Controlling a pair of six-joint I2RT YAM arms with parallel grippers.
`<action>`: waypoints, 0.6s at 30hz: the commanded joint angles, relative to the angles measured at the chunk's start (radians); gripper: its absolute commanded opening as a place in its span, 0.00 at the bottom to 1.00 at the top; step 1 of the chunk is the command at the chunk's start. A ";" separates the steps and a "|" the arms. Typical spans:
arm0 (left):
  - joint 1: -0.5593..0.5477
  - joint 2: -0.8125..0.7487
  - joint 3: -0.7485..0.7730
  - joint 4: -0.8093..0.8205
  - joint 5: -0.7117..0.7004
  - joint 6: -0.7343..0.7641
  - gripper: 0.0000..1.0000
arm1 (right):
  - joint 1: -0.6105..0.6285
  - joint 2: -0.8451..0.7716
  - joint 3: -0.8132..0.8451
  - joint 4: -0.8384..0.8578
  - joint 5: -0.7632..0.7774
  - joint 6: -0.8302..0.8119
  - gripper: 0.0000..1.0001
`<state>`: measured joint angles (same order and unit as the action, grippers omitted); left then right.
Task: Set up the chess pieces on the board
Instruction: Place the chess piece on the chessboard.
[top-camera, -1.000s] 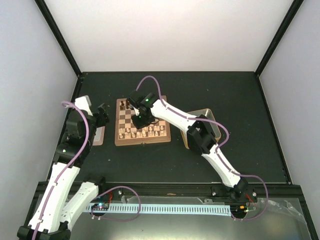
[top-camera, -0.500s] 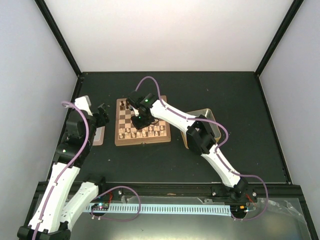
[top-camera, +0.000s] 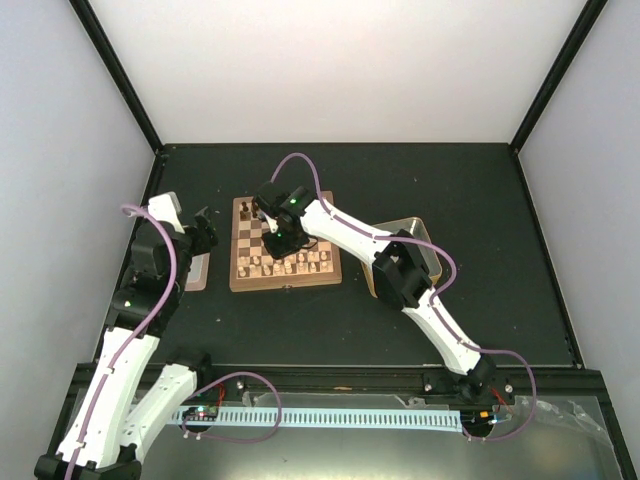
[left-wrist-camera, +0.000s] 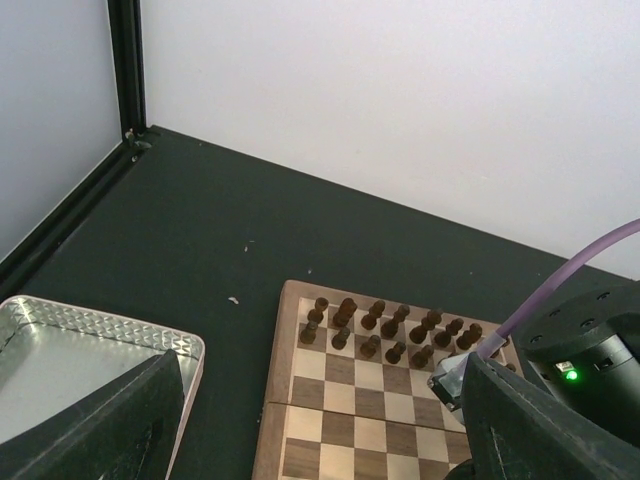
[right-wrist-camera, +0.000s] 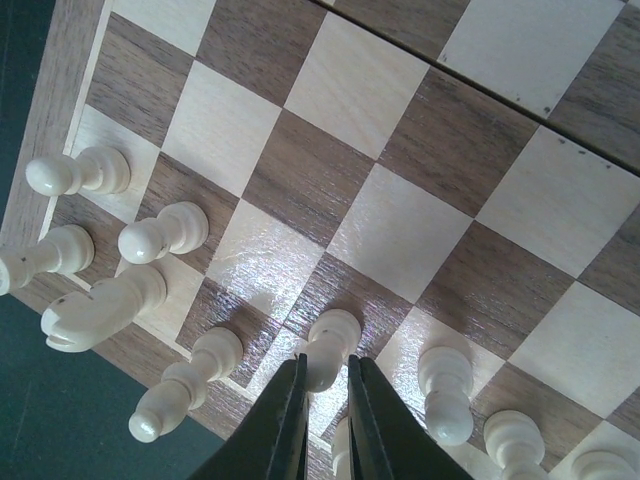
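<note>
The board (top-camera: 240, 281) lies left of the table's middle. Dark chessmen (left-wrist-camera: 385, 325) fill its far rows, and pale chess pieces (top-camera: 300, 263) stand along its near rows. My right gripper (top-camera: 278, 236) hovers over the board's left half. In the right wrist view it (right-wrist-camera: 325, 372) is shut on a pale pawn (right-wrist-camera: 331, 337) whose base is at or just above a square in the second row, among other pale pieces (right-wrist-camera: 160, 232). My left gripper (top-camera: 204, 233) is open and empty, held left of the board (left-wrist-camera: 350, 415) above a tin.
A silver tin (left-wrist-camera: 60, 345) with a pink rim lies left of the board, under my left gripper. A gold-rimmed tin (top-camera: 425, 247) sits right of the board, partly under the right arm. The black frame post (left-wrist-camera: 125, 65) stands at the far left corner.
My right gripper has stayed in place over the board. The left arm has barely moved.
</note>
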<state>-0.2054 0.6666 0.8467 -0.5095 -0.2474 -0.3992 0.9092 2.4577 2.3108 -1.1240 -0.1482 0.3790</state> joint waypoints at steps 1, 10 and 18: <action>-0.006 -0.013 0.000 -0.014 -0.019 0.013 0.78 | 0.008 0.023 0.032 0.010 -0.009 0.002 0.15; -0.006 -0.015 0.001 -0.013 -0.009 0.012 0.78 | 0.004 -0.109 -0.020 0.131 0.027 0.067 0.24; -0.005 -0.009 -0.009 0.031 0.131 0.031 0.80 | -0.075 -0.419 -0.359 0.332 0.126 0.157 0.35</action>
<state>-0.2054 0.6666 0.8452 -0.5079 -0.2104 -0.3958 0.8898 2.2318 2.1094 -0.9363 -0.1120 0.4767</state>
